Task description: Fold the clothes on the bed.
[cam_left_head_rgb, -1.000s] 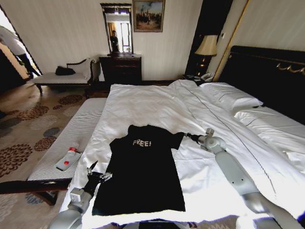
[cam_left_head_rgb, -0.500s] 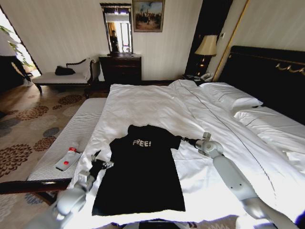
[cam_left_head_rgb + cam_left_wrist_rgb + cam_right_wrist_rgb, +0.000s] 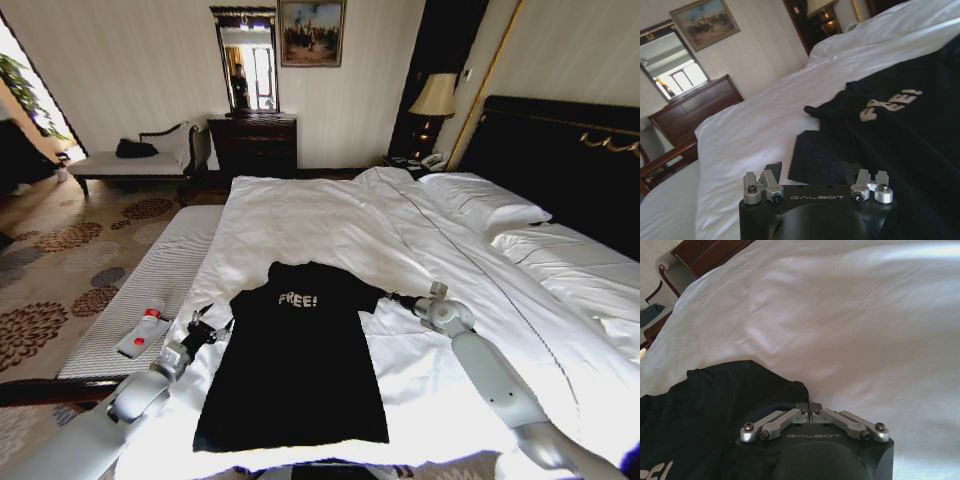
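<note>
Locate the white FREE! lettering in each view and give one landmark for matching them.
Head view: FREE! lettering on the black T-shirt's chest, centre of frame.
Left wrist view: lettering at upper right.
Right wrist view: partial lettering at the bottom-left corner.
Shared landmark: the bed's white duvet.

Black tee (image 3: 295, 360) flat on bed (image 3: 300, 215)

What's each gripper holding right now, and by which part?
Right gripper is shut on the T-shirt at its sleeve edge. Left gripper is open, holding nothing.
</note>
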### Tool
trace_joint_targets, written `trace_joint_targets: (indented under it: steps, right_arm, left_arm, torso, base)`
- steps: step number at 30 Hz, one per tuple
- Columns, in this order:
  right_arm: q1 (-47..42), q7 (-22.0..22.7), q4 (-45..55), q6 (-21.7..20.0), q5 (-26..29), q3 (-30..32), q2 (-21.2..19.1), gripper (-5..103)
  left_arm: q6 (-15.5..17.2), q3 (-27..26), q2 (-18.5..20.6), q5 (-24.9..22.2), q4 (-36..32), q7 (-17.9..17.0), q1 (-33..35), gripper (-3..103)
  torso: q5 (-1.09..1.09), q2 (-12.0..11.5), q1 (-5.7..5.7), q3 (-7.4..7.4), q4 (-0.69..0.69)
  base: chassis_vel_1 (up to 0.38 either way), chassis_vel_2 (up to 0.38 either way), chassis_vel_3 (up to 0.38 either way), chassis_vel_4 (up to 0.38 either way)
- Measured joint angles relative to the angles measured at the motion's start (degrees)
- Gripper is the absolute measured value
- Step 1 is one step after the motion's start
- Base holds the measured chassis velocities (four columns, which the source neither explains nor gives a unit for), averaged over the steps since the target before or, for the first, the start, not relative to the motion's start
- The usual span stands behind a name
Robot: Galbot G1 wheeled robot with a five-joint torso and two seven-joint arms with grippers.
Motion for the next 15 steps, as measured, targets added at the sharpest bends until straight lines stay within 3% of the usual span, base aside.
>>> trace_joint_targets:
  steps: [6, 15]
  right_arm:
    - [0.02, 0.10, 0.03, -0.05, -0.04, -0.14, -0.06, 0]
    - [-0.29, 0.11, 0.18, -0.07, 0.01, 0.09, -0.31, 0]
  left_arm:
    - [-1.06, 0.93, -0.77, 2.49, 2.45, 0.86, -0.46, 68]
    - [-1.60, 3.99, -2.24, 2.31, 6.14, 0.41, -4.67, 68]
  torso:
    - [0.02, 0.00, 0.00, 0.00, -0.02]
    - [0.02, 0.00, 0.00, 0.00, -0.03]
  base:
    - [0.000, 0.000, 0.000, 0.000]
    - [0.000, 0.000, 0.000, 0.000]
